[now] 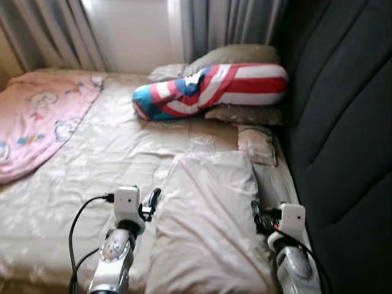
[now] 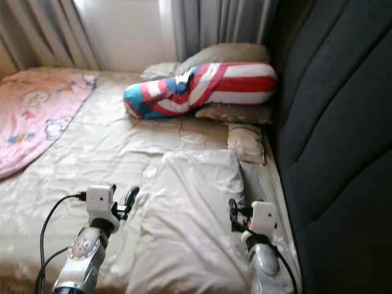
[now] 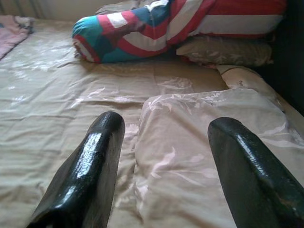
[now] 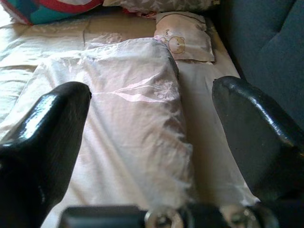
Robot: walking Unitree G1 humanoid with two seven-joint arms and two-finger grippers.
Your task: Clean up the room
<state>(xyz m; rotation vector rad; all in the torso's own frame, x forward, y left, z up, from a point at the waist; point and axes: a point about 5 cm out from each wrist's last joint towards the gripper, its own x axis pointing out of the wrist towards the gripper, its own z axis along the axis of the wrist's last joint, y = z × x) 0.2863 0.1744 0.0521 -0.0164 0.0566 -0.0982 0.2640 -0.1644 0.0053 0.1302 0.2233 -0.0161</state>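
Observation:
A large beige satin pillow (image 1: 208,214) lies flat on the bed's beige sheet (image 1: 116,159), close in front of me. My left gripper (image 1: 153,201) hovers at the pillow's left edge, and the left wrist view shows its fingers (image 3: 102,142) spread open with the pillow's edge between and beyond them. At the pillow's right side, near the headboard, my right gripper (image 1: 255,211) is open too. Its fingers (image 4: 57,118) straddle the pillow's right edge without touching it.
A red, white and blue striped bolster (image 1: 208,92) lies across the far end on grey-brown pillows (image 1: 245,114). A small bear-print pillow (image 1: 256,144) sits by the dark padded headboard (image 1: 343,122) on the right. A pink blanket (image 1: 37,116) covers the far left. Curtains (image 1: 233,24) hang behind.

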